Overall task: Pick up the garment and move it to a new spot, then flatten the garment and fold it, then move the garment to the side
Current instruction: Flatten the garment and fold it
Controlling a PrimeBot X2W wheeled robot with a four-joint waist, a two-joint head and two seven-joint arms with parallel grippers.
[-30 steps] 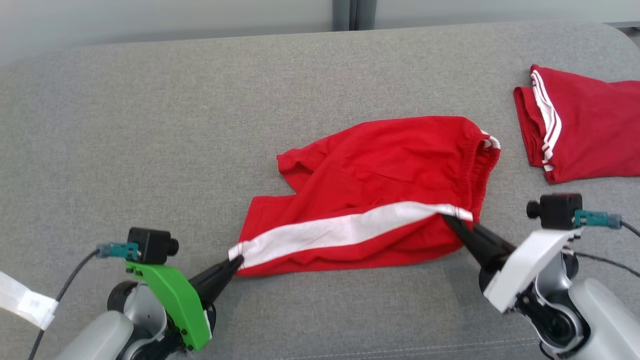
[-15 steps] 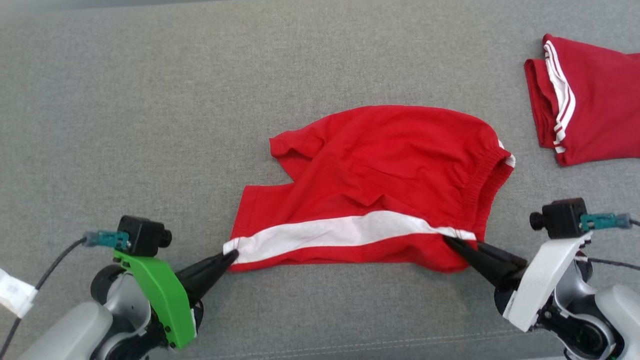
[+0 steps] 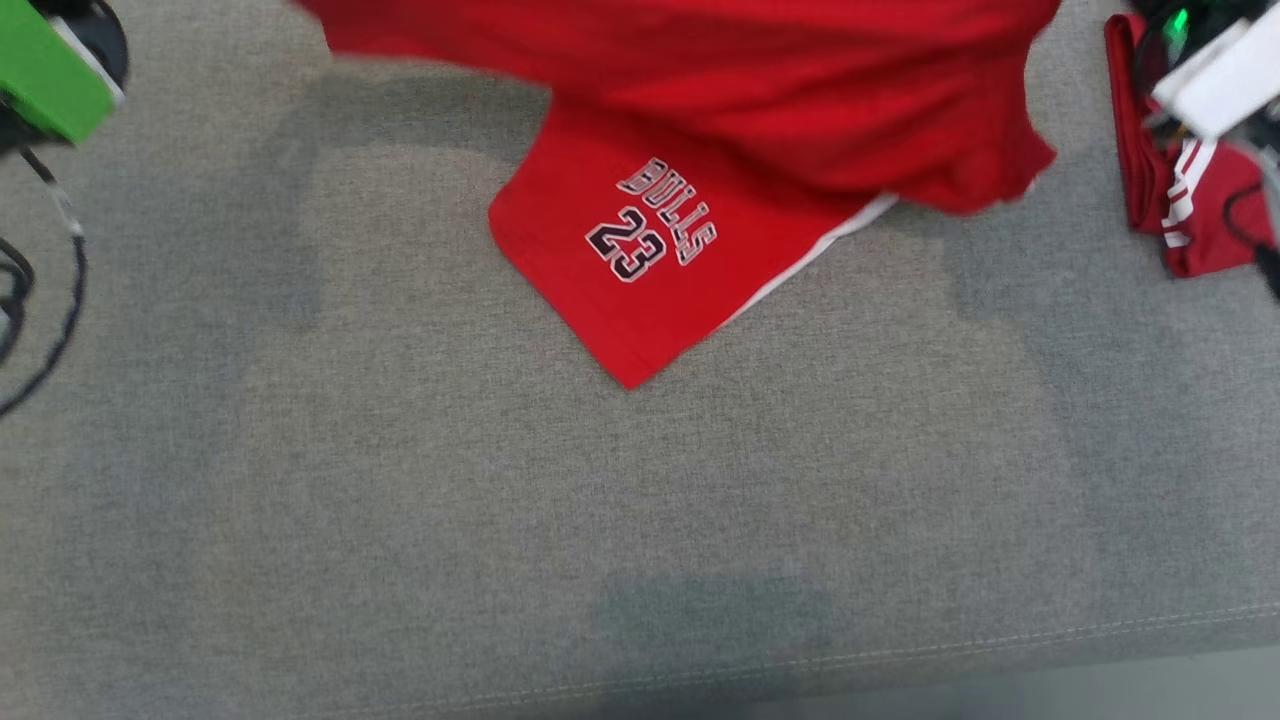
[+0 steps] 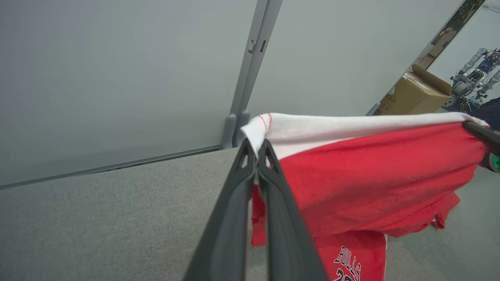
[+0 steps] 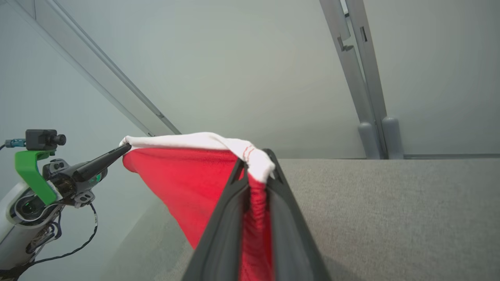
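The garment [image 3: 700, 60], red shorts with a white side stripe, hangs in the air stretched between both grippers. One leg with a "BULLS 23" print [image 3: 650, 230] droops down to the grey cushion [image 3: 600, 520]. My left gripper [image 4: 257, 148] is shut on the white hem corner of the garment [image 4: 371, 175]. My right gripper [image 5: 256, 164] is shut on the waistband end of the garment [image 5: 187, 183]. The right wrist view also shows the left gripper [image 5: 123, 149] pinching the far corner. In the head view, the left arm's green mount [image 3: 45, 70] and the right arm's white mount [image 3: 1215, 85] sit at the top corners.
A second red garment [image 3: 1190, 220] with thin white stripes lies folded at the cushion's far right. Grey partition walls with a post [image 4: 250, 70] stand behind the cushion. A cardboard box [image 4: 418, 89] sits beyond them. The cushion's front seam [image 3: 900, 655] runs near me.
Both grippers have lifted the garment off the cushion, keeping their hold on its two ends. It now hangs stretched between them. The head camera has tilted down.
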